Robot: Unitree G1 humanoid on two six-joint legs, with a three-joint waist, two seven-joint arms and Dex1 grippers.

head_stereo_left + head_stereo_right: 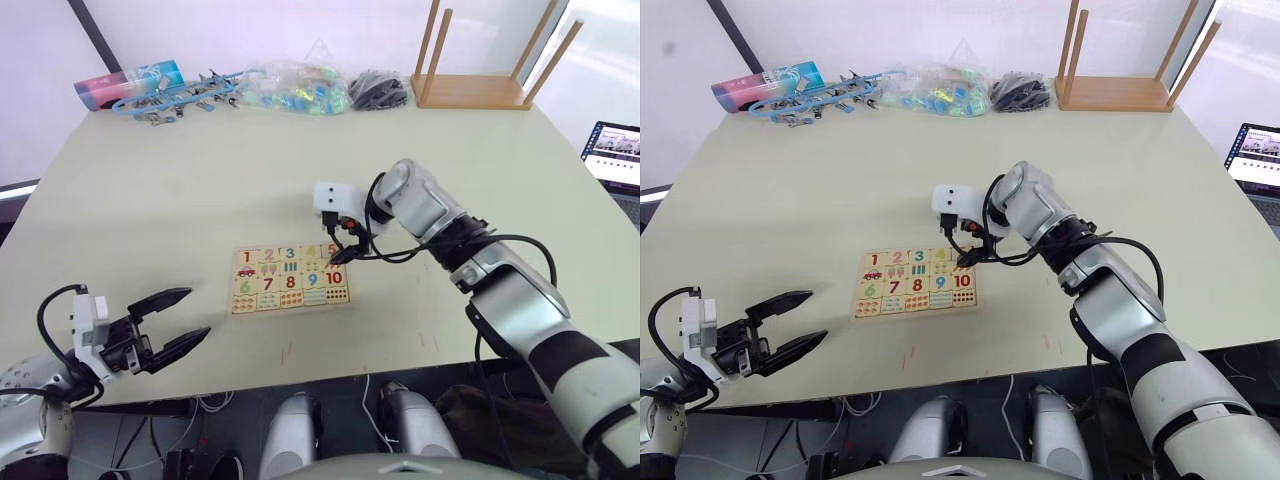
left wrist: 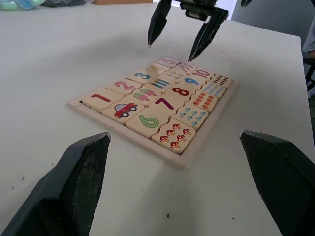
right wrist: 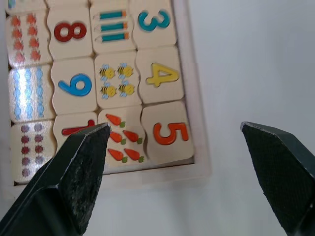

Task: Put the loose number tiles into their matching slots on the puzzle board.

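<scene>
- The left pincer (image 1: 172,320) is hovering low over the near left edge of the bench (image 1: 180,200), with its fingers spread apart and grasping nothing; it is sitting well apart from the puzzle board (image 1: 290,277).
- The puzzle board is lying flat near the middle of the bench, between the two arms, and every recess that can be seen in it is looking filled.
- Running along its far row, the red 1 tile (image 2: 101,99) is sitting at the left end, then the pink 2 tile (image 2: 123,85), the green 3 tile (image 3: 153,21) and the yellow 4 tile (image 3: 161,74), each one lying level inside its slot.
- The orange 5 tile (image 3: 168,132) is resting in the last slot at the right end, slightly askew, with a gap at the end rim, and beside the carrot picture piece (image 3: 123,140).
- The right pincer (image 1: 341,249) is hanging just above that right end of the board, with its fingers released wide and carrying nothing.
- No loose tile is lying on the bench around the board, so the task is looking nearly finished; straightening the 5 tile in its slot is what is remaining.
</scene>
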